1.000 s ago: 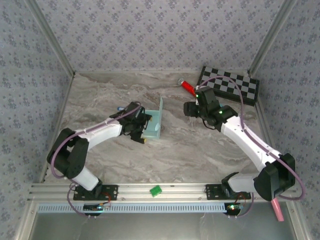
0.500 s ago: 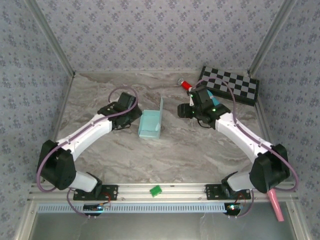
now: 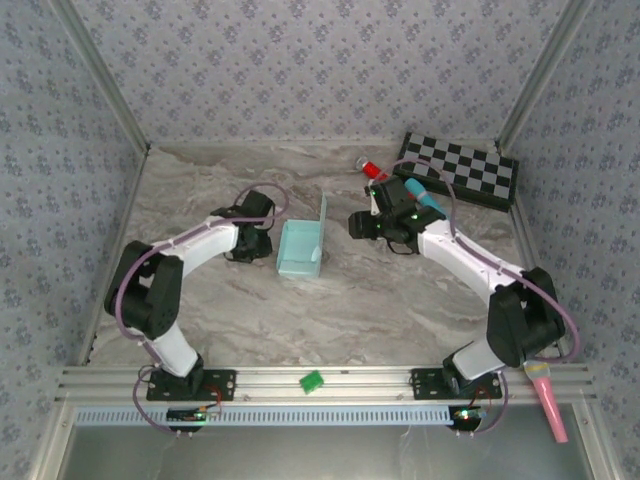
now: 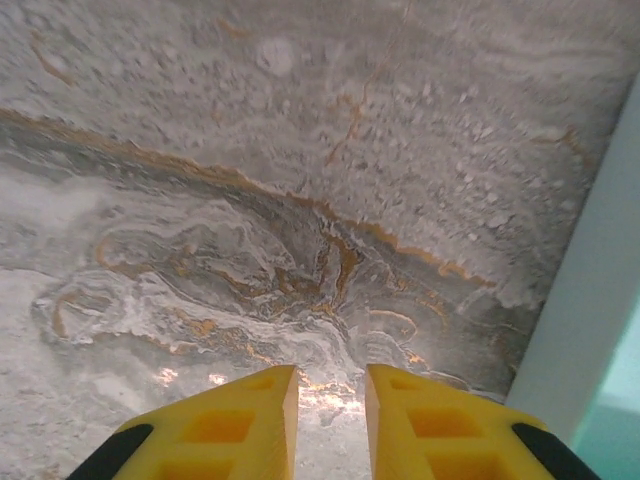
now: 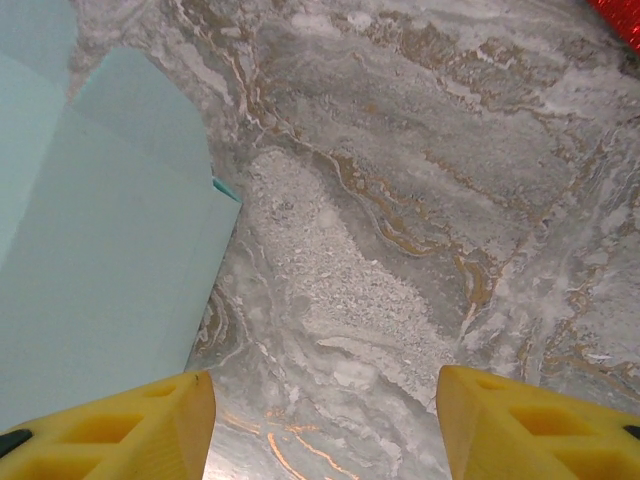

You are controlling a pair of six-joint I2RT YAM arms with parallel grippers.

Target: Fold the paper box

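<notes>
Top external: paper box, lid upright, unheld. Left gripper barely parted, right gripper wide; likely next, close lid.

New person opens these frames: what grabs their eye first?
The pale blue paper box mid-table, one flap standing upright, flanked by the left claw and right claw, both empty. Next the black-and-white checkerboard at the back right, then the small green block on the front rail.
</notes>
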